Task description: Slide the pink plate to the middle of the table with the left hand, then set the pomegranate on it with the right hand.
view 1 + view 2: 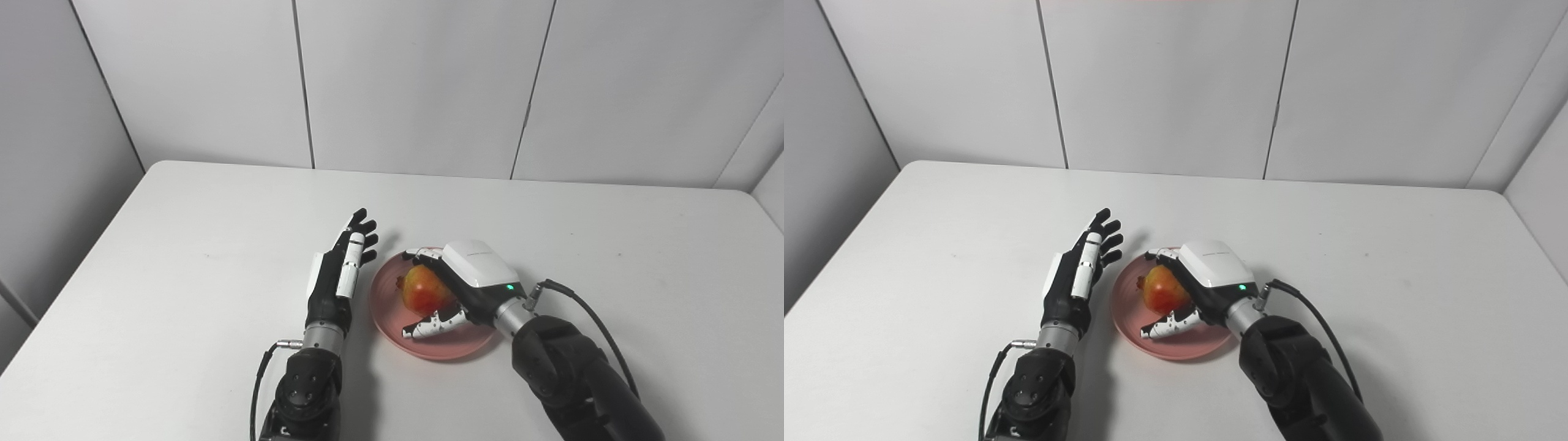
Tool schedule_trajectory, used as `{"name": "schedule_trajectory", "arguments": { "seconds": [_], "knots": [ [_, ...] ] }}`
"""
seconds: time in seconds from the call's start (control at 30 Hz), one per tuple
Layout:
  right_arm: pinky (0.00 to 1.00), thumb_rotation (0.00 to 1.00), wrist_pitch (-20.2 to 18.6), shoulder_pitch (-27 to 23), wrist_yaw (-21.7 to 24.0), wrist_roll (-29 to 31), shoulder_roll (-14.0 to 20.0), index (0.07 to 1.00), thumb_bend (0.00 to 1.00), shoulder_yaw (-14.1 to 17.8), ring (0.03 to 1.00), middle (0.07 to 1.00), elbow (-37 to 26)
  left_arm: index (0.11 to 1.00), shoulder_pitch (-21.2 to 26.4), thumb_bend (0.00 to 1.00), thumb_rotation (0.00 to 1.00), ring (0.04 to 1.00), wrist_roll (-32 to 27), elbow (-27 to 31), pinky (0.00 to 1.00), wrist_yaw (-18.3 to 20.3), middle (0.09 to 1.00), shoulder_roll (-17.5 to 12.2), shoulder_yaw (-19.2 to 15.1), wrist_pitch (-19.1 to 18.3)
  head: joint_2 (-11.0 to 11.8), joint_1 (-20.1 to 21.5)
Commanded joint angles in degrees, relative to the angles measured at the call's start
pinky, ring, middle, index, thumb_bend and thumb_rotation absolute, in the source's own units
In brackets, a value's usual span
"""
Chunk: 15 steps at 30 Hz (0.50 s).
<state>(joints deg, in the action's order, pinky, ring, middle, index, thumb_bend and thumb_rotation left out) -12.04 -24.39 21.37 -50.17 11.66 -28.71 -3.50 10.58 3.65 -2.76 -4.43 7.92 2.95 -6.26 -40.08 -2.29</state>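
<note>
Pomegranate [425, 290] sits on the plate [392, 321] near the middle of the surface [184, 257], with the right hand [456, 288] wrapped around it, fingers [429, 326] grasping the fruit. The left hand [343, 269] rests just beside the plate's left rim, fingers released and straight, holding nothing. Risk: the round fruit may roll off as the grip lets go, or a lifting thumb could nudge the plate.

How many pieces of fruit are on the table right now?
1. A single pomegranate sits on the pink plate near the middle of the table, with the right hand wrapped around it. Nothing else fruit-like shows, though the hand covers part of the plate.
</note>
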Motion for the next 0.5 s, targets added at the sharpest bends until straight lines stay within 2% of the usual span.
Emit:
{"name": "schedule_trajectory", "arguments": {
  "seconds": [0.0,0.37,0.47],
  "knots": [
    [0.67,0.48,0.0,-2.0,-1.0,-0.8,-0.3,0.830,0.89,1.1,0.761,0.809,-2.8,0.892,2.6,0.42,1.00,0.875,-0.1,1.0,0.85,0.3,0.892,0.1,0.3,1.3,0.0,0.1],
    [0.66,0.48,1.2,-2.4,-2.7,0.1,-0.7,0.829,0.90,4.8,0.748,0.794,-7.6,0.889,2.5,0.41,1.00,0.873,-0.2,0.8,0.84,0.4,0.886,-0.1,0.1,1.4,0.6,0.8],
    [0.64,0.50,0.8,-2.5,-2.4,0.7,-0.8,0.836,0.90,5.8,0.724,0.758,-8.8,0.893,2.5,0.41,1.00,0.873,-0.1,0.5,0.84,0.5,0.889,-0.3,0.2,1.8,0.7,0.8]
  ]
}}
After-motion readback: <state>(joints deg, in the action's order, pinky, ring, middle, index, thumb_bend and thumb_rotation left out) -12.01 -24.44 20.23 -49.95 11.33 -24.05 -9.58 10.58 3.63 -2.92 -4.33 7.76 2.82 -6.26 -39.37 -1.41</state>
